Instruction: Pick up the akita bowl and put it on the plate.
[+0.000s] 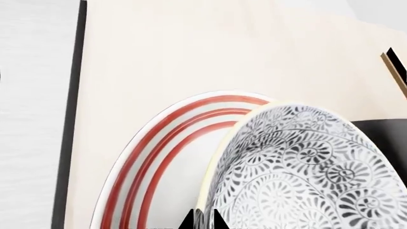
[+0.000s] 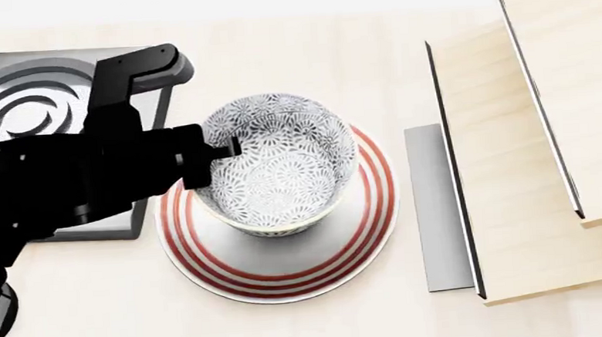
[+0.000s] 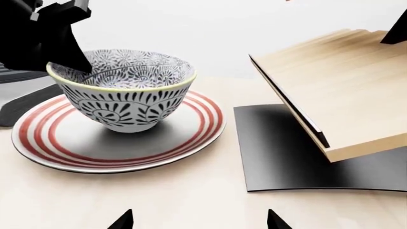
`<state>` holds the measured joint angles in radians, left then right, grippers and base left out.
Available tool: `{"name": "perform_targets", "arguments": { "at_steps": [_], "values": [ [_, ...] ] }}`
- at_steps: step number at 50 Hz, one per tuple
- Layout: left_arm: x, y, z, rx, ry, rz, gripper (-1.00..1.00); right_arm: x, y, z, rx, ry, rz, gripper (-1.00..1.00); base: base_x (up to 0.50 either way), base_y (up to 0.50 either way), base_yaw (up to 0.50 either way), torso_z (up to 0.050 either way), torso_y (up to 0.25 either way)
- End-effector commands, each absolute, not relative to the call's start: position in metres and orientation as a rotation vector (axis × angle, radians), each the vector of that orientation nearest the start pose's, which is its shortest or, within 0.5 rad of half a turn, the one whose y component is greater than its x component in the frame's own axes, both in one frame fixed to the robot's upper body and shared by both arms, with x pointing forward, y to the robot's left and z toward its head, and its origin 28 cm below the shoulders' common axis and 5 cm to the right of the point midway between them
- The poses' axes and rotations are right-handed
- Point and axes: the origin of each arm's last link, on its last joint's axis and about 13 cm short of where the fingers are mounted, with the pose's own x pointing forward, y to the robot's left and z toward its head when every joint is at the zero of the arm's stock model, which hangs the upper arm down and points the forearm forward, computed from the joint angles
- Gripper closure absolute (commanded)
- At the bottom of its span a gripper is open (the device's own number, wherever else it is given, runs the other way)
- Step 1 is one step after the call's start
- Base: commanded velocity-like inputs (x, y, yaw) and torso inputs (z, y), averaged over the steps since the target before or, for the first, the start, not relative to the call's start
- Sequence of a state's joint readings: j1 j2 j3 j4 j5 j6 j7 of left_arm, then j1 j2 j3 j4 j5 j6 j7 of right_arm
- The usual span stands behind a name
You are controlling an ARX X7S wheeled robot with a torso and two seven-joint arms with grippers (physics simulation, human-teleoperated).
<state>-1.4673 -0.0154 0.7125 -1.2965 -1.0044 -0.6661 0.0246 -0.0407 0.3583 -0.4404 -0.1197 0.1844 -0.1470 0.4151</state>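
Left gripper (image 2: 220, 149) pinching rim of deep grey-floral ceramic bowl (image 2: 276, 163), seemingly seated on red-ringed white plate (image 2: 282, 274); next: release, retreat; right gripper (image 3: 198, 220) open.

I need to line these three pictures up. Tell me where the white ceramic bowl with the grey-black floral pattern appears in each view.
Left wrist view: the white ceramic bowl with grey-black floral pattern fills the lower right, cut off by the frame.
Head view: the bowl sits centre-left, the left gripper at its rim.
Right wrist view: the bowl stands upper left.
Shared landmark: the flat white plate with red rings under the bowl in all three.
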Motion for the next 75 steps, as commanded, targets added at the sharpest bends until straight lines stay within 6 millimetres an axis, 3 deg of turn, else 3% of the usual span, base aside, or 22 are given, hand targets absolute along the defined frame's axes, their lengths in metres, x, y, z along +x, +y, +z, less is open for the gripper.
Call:
{"name": "perform_targets", "arguments": {
  "at_steps": [1, 18, 19, 45, 62, 75],
  "values": [
    [0.413, 0.17, 0.202, -0.262, 0.584, -0.305, 1.0, 0.183, -0.09, 0.023, -0.078, -0.116, 0.051, -1.0, 0.0, 0.0, 0.0, 0.0, 0.0],
    [0.411, 0.171, 0.188, -0.275, 0.603, -0.313, 1.0, 0.183, -0.089, 0.022, -0.08, -0.112, 0.057, -1.0, 0.0, 0.0, 0.0, 0.0, 0.0],
    [0.411, 0.171, 0.187, -0.274, 0.602, -0.312, -1.0, 0.183, -0.089, 0.022, -0.08, -0.113, 0.057, -1.0, 0.01, 0.0, 0.0, 0.0, 0.0],
    [0.409, 0.18, 0.203, -0.195, 0.548, -0.288, -1.0, 0.184, -0.09, 0.02, -0.079, -0.106, 0.056, -1.0, 0.0, 0.0, 0.0, 0.0, 0.0],
    [0.37, 0.197, 0.227, -0.111, 0.413, -0.327, -1.0, 0.184, -0.087, 0.018, -0.084, -0.099, 0.068, -1.0, 0.0, 0.0, 0.0, 0.0, 0.0],
    [0.354, 0.214, 0.228, -0.117, 0.343, -0.367, -1.0, 0.185, -0.084, 0.016, -0.092, -0.091, 0.078, -1.0, 0.0, 0.0, 0.0, 0.0, 0.0]
  ]
}}
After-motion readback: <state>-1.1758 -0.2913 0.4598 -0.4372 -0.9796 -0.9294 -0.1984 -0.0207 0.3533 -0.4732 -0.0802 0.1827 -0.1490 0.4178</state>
